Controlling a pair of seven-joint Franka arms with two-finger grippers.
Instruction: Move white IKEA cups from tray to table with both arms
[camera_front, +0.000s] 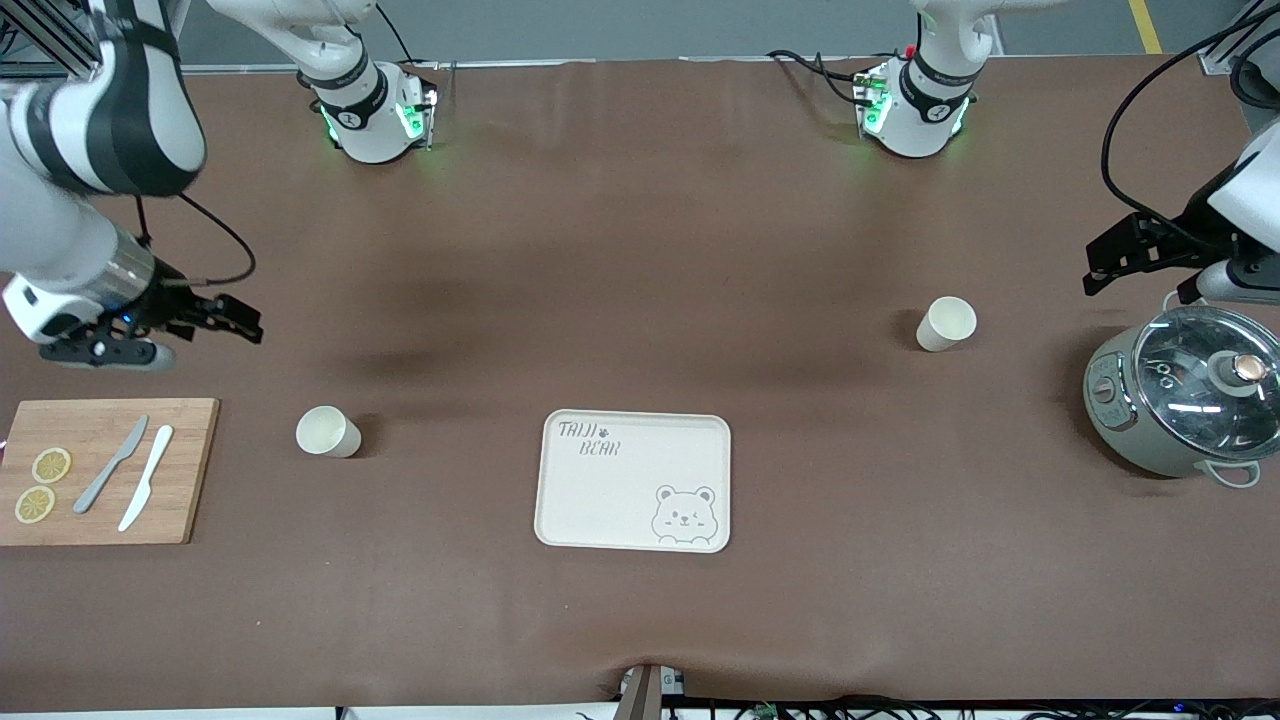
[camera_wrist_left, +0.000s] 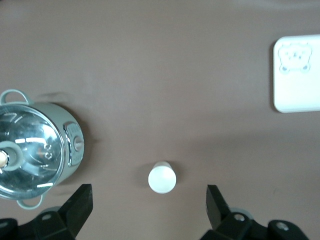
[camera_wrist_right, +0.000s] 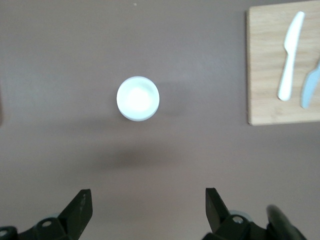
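Two white IKEA cups stand upright on the brown table. One cup (camera_front: 328, 432) is toward the right arm's end, between the cutting board and the tray. The other cup (camera_front: 946, 323) is toward the left arm's end, beside the pot. My right gripper (camera_front: 235, 322) hangs open and empty over the table, short of its cup (camera_wrist_right: 138, 98); the wrist view shows its fingers wide apart (camera_wrist_right: 147, 202). My left gripper (camera_front: 1100, 265) is open and empty above the table by the pot; its cup (camera_wrist_left: 162, 177) lies just ahead of the spread fingers (camera_wrist_left: 149, 200).
A cream bear-printed tray (camera_front: 630, 490) lies mid-table, nearer the front camera than both cups. A wooden cutting board (camera_front: 190, 470) with two knives and lemon slices sits at the right arm's end. A grey pot with glass lid (camera_front: 1185, 395) sits at the left arm's end.
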